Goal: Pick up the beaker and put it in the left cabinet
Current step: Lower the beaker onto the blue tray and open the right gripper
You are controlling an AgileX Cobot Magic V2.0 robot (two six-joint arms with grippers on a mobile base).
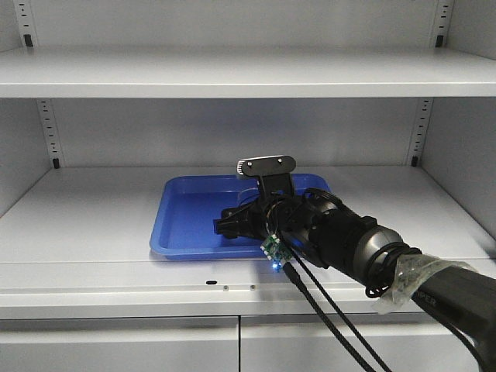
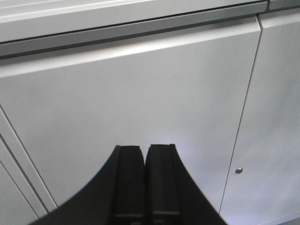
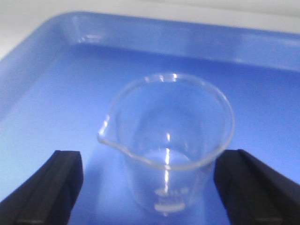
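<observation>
The clear glass beaker (image 3: 168, 140) stands upright on the blue tray (image 3: 51, 89), its pouring lip to the left. My right gripper (image 3: 147, 161) is open, with a black finger on each side of the beaker. The right finger (image 3: 248, 183) is close against the glass and the left one stands apart from it. In the front view the right gripper (image 1: 232, 223) reaches into the tray (image 1: 186, 209) on the middle shelf of the light grey cabinet (image 1: 85, 225); the beaker is barely visible there. My left gripper (image 2: 145, 149) is shut and empty, facing the cabinet's lower door (image 2: 117, 93).
A higher shelf (image 1: 232, 77) runs above the tray. Slotted uprights (image 1: 49, 132) stand at the back corners. The right arm's cables (image 1: 325, 310) hang over the shelf's front edge. A seam with a small screw (image 2: 238, 170) divides the two lower doors.
</observation>
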